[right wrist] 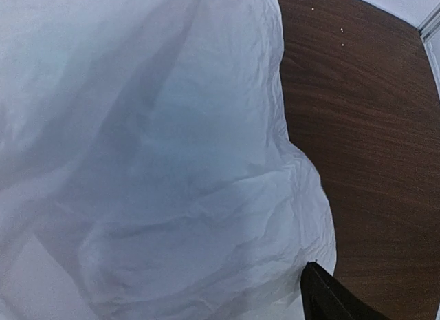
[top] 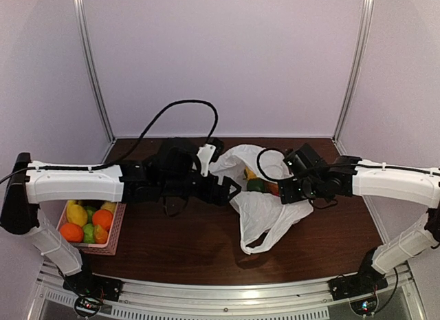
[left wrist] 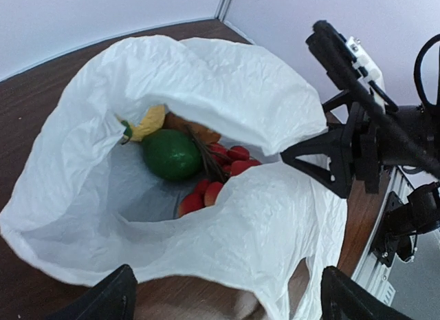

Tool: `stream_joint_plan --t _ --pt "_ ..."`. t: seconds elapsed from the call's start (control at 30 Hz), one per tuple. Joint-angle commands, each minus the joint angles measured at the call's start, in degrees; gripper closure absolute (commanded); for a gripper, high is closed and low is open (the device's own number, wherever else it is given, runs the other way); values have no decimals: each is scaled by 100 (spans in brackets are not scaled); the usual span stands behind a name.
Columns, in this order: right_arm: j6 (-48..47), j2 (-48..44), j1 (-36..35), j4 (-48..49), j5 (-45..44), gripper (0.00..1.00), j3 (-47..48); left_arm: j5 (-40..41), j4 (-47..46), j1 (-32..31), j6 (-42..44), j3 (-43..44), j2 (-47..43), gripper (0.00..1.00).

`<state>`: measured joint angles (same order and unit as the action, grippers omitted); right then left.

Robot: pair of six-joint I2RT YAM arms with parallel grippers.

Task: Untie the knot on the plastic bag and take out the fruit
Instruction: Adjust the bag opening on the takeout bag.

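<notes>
Here, from my remote station: the plastic bag (top: 265, 213) lies crumpled on the dark wooden table (top: 179, 248), midway between the two arms, its mouth gaping toward my left wrist camera. Inside it I can see a round green fruit (left wrist: 172, 153), a yellow piece (left wrist: 150, 122) just behind it, and a cluster of small red pieces (left wrist: 230, 160) to its right.

The left gripper (left wrist: 227, 279) hovers at the near rim of the bag with its fingers spread far apart and nothing between them but the bag's edge below. The right gripper (top: 290, 190) sits against the opposite rim. Its own camera is filled with white plastic and shows only one dark fingertip (right wrist: 330, 296), so I cannot tell whether it is pinching the plastic or standing free.

At the table's left edge, a pink basket (top: 118, 227) holds orange, yellow and green fruit (top: 86, 224).
</notes>
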<state>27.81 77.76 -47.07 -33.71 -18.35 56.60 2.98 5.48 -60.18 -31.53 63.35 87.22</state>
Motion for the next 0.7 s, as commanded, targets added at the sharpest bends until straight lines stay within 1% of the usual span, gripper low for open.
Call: stream_joint_plan --t 0.0,0.2,0.37,0.5,0.6,0.67 --pt "303 -158 61 365 386 25 -523 -63 -631 -130 169 536 755 5" --pt "597 -310 77 720 786 23 -1133 -82 -715 -134 233 1064 1553 5" --pt "759 -583 76 968 1126 19 -1628 -113 -758 -134 173 1230 2011 5" --pt "815 -834 59 889 1185 17 -1799 -132 -770 -134 116 1277 2255 4" --pt "823 -1143 66 935 1170 10 -1776 -271 -687 -130 120 1258 2327 4" --pt "817 -1225 75 875 1081 8 -1616 -297 -740 -161 119 1110 2277 4"
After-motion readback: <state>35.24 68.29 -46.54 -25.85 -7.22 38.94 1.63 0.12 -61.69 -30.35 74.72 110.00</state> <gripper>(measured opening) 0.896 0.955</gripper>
